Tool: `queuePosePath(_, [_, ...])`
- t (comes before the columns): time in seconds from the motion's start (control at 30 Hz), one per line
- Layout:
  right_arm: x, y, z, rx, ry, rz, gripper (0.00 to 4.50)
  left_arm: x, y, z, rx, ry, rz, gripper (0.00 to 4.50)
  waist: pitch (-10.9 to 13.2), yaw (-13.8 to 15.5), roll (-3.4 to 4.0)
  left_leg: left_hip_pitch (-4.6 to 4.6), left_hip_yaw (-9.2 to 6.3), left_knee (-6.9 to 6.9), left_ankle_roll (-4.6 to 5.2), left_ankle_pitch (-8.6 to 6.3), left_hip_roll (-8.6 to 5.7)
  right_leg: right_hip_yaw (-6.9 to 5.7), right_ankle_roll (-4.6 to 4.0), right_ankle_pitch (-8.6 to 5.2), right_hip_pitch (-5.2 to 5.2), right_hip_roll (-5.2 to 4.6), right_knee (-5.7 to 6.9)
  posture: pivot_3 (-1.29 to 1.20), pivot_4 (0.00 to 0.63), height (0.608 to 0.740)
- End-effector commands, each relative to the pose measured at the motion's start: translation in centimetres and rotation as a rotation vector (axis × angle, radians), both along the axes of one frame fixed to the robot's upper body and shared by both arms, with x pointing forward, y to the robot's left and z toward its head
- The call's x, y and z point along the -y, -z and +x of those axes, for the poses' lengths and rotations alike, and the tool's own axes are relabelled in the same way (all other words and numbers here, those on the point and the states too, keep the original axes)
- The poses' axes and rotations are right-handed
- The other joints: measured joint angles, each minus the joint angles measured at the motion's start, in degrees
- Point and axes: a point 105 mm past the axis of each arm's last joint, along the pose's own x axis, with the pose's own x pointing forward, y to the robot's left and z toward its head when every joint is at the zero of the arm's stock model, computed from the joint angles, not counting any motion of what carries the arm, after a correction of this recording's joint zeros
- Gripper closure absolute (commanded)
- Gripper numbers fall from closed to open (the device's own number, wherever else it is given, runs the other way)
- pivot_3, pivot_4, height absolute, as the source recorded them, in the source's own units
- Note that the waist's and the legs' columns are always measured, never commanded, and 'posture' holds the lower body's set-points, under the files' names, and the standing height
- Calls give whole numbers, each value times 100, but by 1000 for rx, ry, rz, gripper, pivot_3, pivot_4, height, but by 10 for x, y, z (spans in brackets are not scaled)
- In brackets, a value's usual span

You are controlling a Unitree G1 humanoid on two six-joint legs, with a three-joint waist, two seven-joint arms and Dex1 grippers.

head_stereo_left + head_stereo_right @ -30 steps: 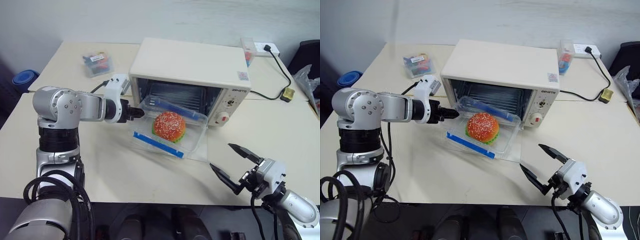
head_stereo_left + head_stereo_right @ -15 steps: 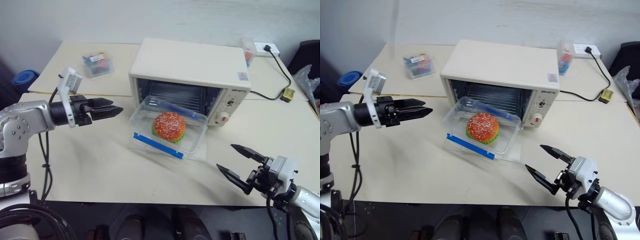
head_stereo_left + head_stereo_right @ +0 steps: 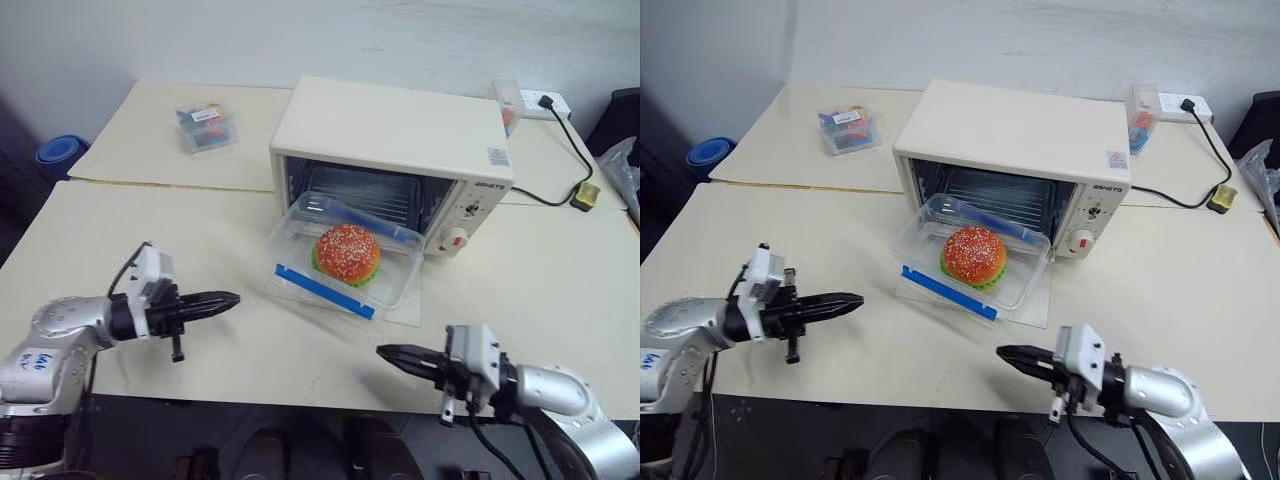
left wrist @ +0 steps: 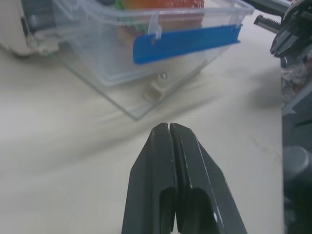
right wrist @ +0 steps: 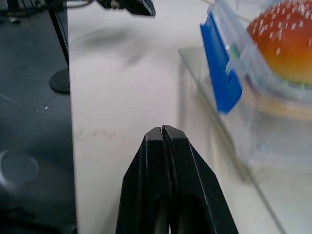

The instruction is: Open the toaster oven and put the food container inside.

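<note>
Left gripper and right gripper both closed and empty, food container between and beyond them, on open toaster oven door

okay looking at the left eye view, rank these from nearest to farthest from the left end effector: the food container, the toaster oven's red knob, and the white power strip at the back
From the left end effector:
1. Food container, just ahead on the oven's open door.
2. Red knob, on the toaster oven's right panel.
3. White power strip, far back right corner of the table.

Cream tabletop and its load

The toaster oven stands at the back, a small clear box far left, a power strip behind.
</note>
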Motion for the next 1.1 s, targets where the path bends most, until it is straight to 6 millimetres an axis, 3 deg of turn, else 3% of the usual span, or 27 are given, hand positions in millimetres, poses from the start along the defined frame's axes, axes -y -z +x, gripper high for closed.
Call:
queuePosePath(0.03, [-8,-6,16,16,31,19,4500,17,-11,10,101,-9,3,4480,0,9,-1,-4,-2,1,-1,0,0,-2,0,0,-3,2,0,0,150,740])
queuePosePath(0.13, [-13,-21,39,95,80,53,4500,37,-11,18,119,11,-10,4480,-1,5,-1,-9,-2,9,-2,1,-4,-7,4,2,-7,4,3,0,150,740])
queuePosePath(0.33, [-4,-39,73,189,173,69,4500,57,-12,37,135,-21,-32,4480,-1,-4,-1,-10,0,8,-2,1,-5,-7,6,3,-8,6,2,0,150,740])
queuePosePath(0.6, [-2,-53,106,285,252,96,4500,63,-28,76,206,-204,-136,4480,-1,-21,-1,-11,5,15,-7,5,-3,-3,7,4,-16,14,16,0,150,740])
queuePosePath(0.83, [-19,-55,117,298,253,139,4500,67,-40,97,242,-293,-192,4480,-1,-9,-1,-16,7,17,-26,15,-3,-2,8,4,-20,15,15,0,150,740])
queuePosePath(1.1, [-25,-63,146,371,380,143,4500,74,-42,111,257,-337,-236,4480,-1,-117,-1,-17,9,21,-41,25,-3,-2,8,5,-26,15,31,0,150,740])
